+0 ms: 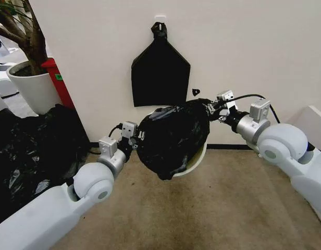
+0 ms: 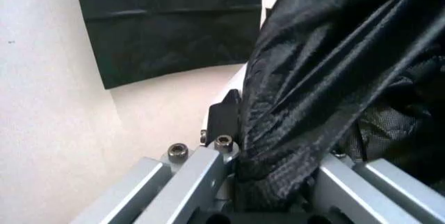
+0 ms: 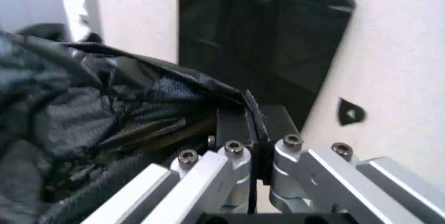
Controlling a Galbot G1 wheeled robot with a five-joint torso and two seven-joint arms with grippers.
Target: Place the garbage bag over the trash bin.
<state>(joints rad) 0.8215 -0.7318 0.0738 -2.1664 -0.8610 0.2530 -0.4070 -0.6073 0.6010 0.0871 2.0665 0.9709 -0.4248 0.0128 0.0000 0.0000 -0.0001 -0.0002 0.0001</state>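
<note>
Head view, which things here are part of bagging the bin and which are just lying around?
In the job:
garbage bag, stretched between both grippers
trash bin, rim peeking out under it
left gripper
right gripper

Lying about:
flat bag on the wall
plant pot
black plastic heap

Both arms are raised forward, left tool point(image 1: 141, 138) and right tool point(image 1: 211, 108) clamped shut.
</note>
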